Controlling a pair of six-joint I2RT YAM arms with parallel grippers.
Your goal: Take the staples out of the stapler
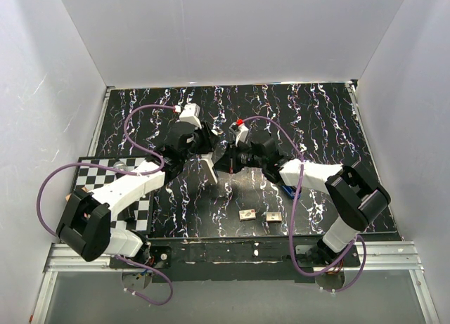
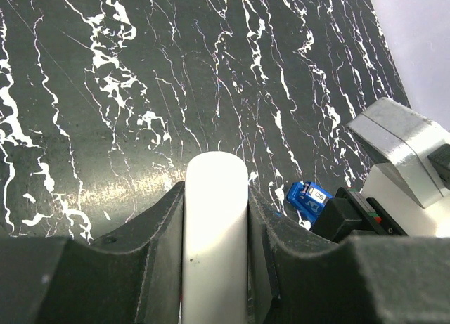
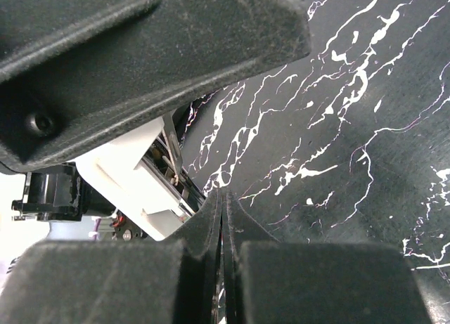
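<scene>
My left gripper [image 2: 216,197] is shut on the white stapler [image 2: 216,232], whose rounded body fills the gap between the two black fingers. From above, the stapler [image 1: 209,168] hangs over the middle of the black marbled table, held by the left gripper [image 1: 191,154]. The right gripper [image 1: 226,160] meets it from the right. In the right wrist view that gripper [image 3: 223,195] has its fingertips pressed together right beside the stapler's [image 3: 130,180] opened metal channel. I make out nothing between them. Staples inside the channel cannot be made out.
Two small printed boxes [image 1: 247,214] [image 1: 271,216] lie on the table near the front edge. A blue box [image 2: 307,199] rests under the right arm. A checkered mat [image 1: 95,173] lies at the left. White walls close in three sides.
</scene>
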